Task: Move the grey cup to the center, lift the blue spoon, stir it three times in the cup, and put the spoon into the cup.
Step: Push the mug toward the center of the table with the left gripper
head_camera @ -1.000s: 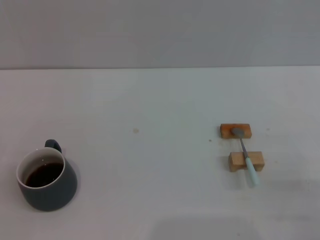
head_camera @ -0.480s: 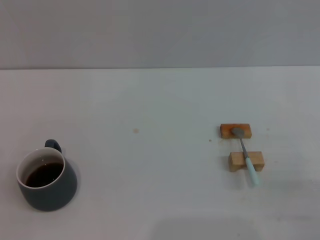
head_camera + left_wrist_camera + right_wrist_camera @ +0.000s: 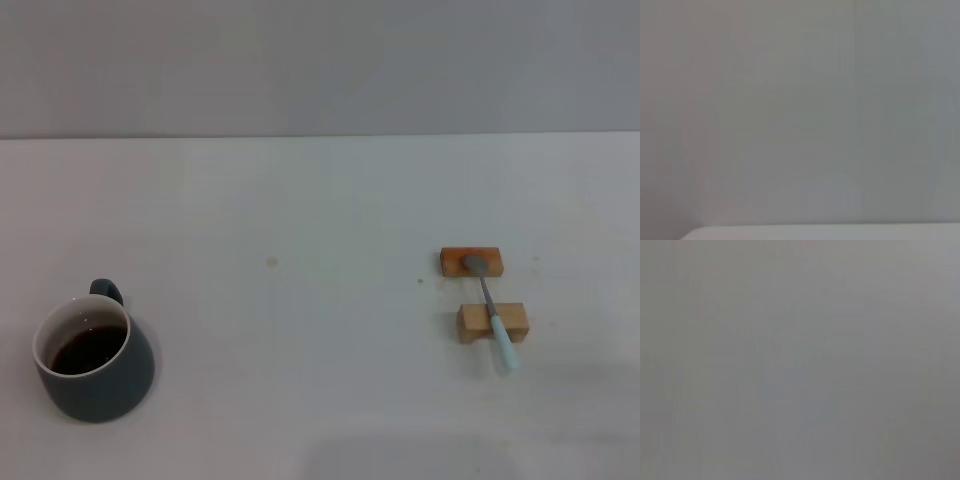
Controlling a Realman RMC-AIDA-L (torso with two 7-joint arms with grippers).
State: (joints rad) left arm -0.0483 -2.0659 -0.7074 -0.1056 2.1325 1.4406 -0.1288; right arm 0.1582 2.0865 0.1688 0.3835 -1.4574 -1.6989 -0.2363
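Note:
The grey cup [image 3: 95,361] stands upright at the near left of the white table in the head view, its loop handle turned to the far side, with dark liquid inside. The blue spoon [image 3: 491,313] lies at the right across two small wooden blocks, its metal bowl on the far block and its pale blue handle pointing toward me. Neither gripper shows in any view. Both wrist views show only a plain grey wall; the left wrist view also shows a strip of white table edge.
The far wooden block [image 3: 471,262] and the near wooden block [image 3: 492,322] stand on the white table [image 3: 300,300]. A small dark speck [image 3: 271,262] marks the table's middle. A grey wall runs behind the table's far edge.

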